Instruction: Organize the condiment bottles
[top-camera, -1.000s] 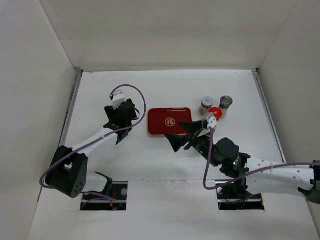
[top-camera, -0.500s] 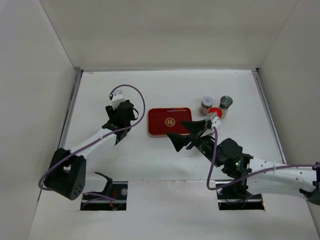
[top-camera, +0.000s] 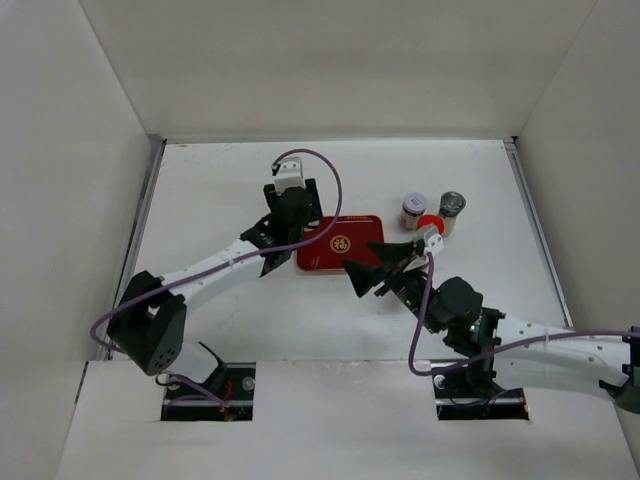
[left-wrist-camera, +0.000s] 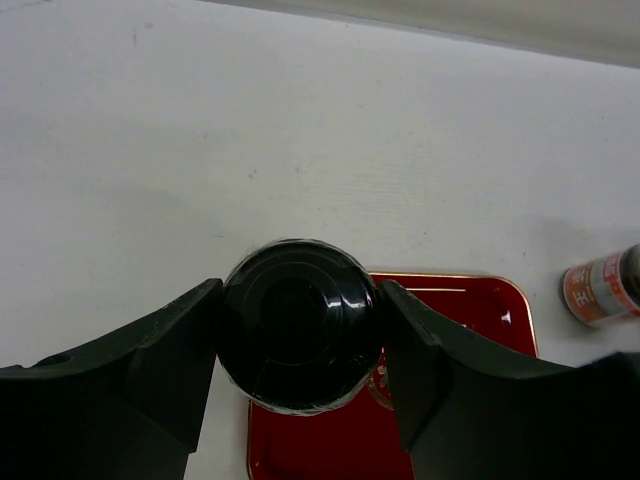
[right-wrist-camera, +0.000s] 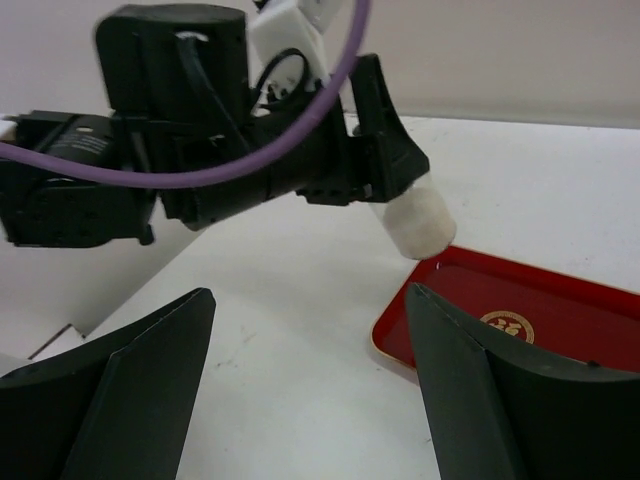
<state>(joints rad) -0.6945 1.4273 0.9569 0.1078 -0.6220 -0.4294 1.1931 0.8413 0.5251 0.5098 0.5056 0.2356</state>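
Though earlier aside, bottle (right-wrist-camera: 420, 222) over tray (right-wrist-camera: 560, 300).

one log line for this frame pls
left pincer: shut on white bottle, tilted over edge of red tray | right pincer: open, empty, near tray | red-lidded jar, white-lidded jar, grey-lidded shaker: beside tray

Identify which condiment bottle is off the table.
The short white black-capped bottle, held by the left gripper above the red tray's edge; the three lidded jars stand on the table.
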